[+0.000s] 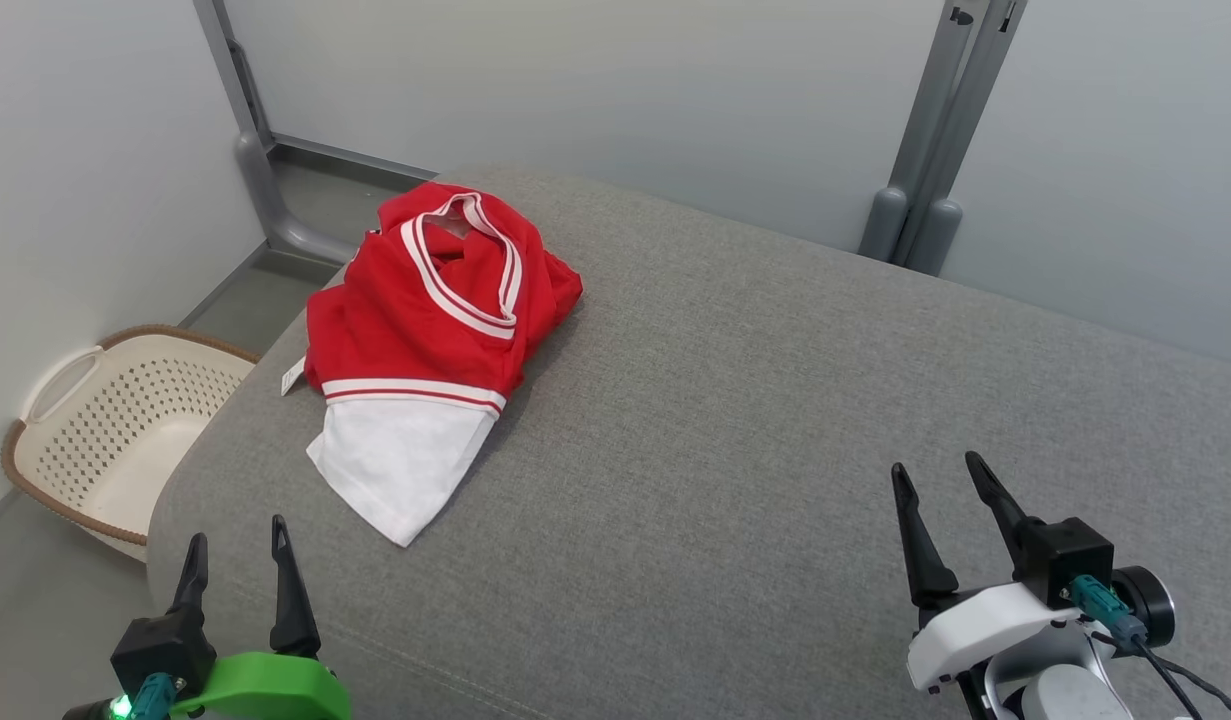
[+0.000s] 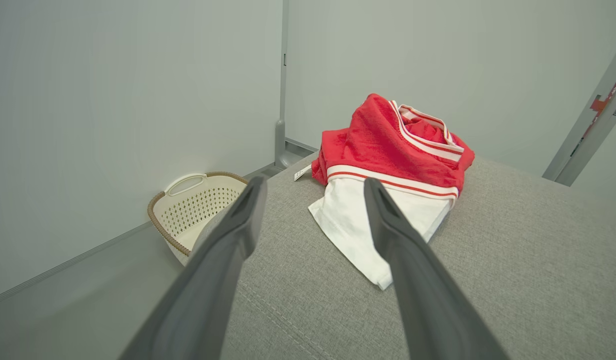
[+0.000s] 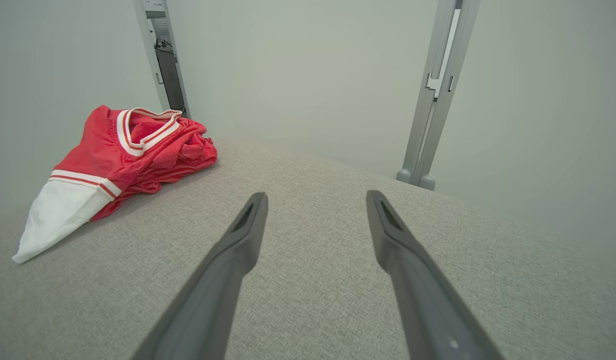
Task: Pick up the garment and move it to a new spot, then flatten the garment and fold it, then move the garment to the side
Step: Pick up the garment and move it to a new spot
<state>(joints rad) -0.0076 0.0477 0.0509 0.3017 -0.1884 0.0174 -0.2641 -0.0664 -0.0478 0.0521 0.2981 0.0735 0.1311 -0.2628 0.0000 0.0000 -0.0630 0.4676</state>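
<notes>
While the garment (image 1: 425, 330) lies bunched, left fingers (image 1: 290, 600) and right fingers (image 1: 920, 550) gape wide, empty.

I read the garment (image 1: 425, 310) as soft cloth: the red part a fine, faintly sheeny mesh, the white part plain and matt. The cushion (image 1: 775, 400) wears coarse, matt grey weave. The basket (image 1: 125, 420) looks like smooth perforated plastic. The left hand (image 1: 237, 532) and right hand (image 1: 935, 465) have matt dark fingers.
</notes>
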